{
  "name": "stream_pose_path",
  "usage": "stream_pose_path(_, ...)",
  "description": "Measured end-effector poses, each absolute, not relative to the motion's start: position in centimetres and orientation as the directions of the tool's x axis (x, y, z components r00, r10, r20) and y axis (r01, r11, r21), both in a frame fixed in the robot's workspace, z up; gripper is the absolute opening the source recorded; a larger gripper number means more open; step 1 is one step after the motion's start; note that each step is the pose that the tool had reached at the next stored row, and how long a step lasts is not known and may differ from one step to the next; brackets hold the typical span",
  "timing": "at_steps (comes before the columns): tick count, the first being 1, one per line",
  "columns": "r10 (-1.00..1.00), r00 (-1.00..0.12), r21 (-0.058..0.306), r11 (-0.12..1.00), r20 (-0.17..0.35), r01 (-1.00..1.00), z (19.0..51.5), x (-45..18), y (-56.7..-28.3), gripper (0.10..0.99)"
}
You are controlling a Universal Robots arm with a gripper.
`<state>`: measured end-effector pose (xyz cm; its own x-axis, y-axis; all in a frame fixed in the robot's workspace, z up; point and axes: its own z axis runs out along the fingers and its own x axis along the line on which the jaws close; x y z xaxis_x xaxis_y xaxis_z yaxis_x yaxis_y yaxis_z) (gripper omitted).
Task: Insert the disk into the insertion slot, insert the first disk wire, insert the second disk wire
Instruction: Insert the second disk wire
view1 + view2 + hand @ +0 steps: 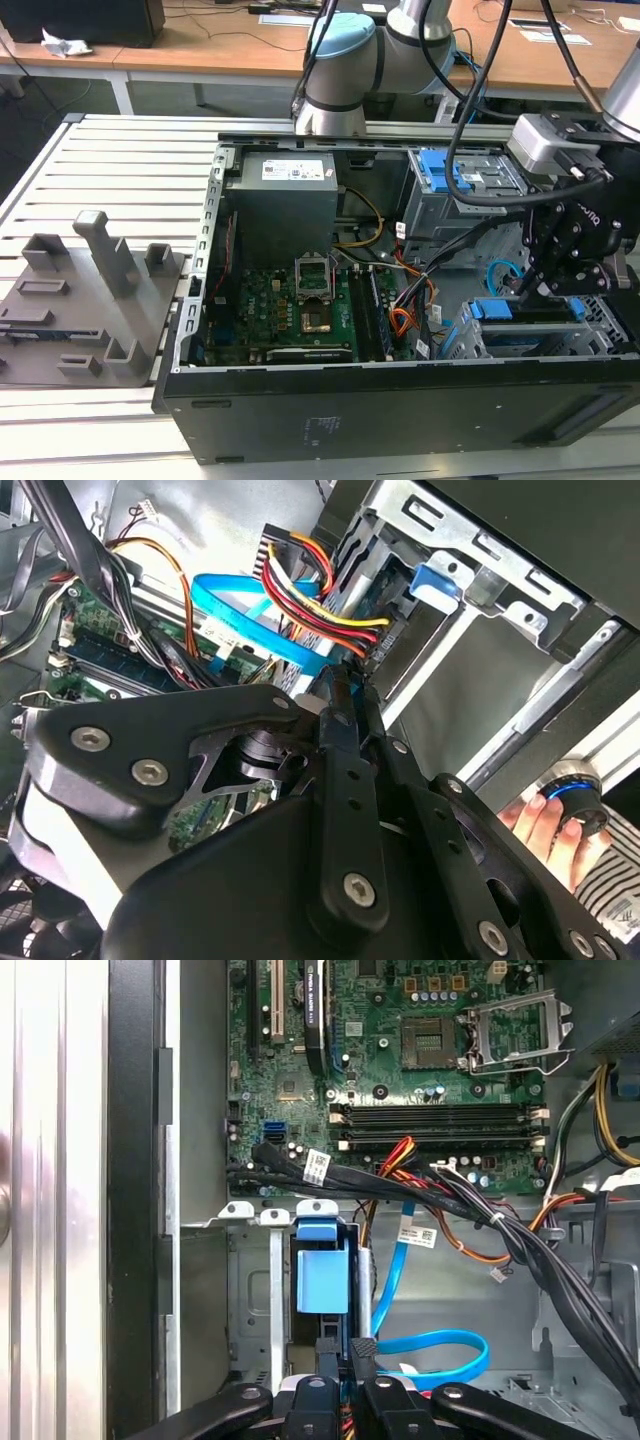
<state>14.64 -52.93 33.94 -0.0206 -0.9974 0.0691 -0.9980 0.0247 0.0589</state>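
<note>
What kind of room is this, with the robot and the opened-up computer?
Probably a robot lab or workshop. A robot arm reaches into an open computer case on a slatted metal table, and wooden desks with cables stand behind.

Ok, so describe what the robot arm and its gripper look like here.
The arm has silver-grey tube sections and joints with pale blue caps. Black cables loop alongside it to a light grey wrist block. The gripper is matte black, built of linked plates joined by silver screws, and carries small white lettering on its body.
</note>
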Motion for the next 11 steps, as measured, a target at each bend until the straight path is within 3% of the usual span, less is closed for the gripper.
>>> stream_pose_path(11,-0.997,-0.021,0.059,0.025,0.070,-0.998,33.18,14.64,-53.19,0.165)
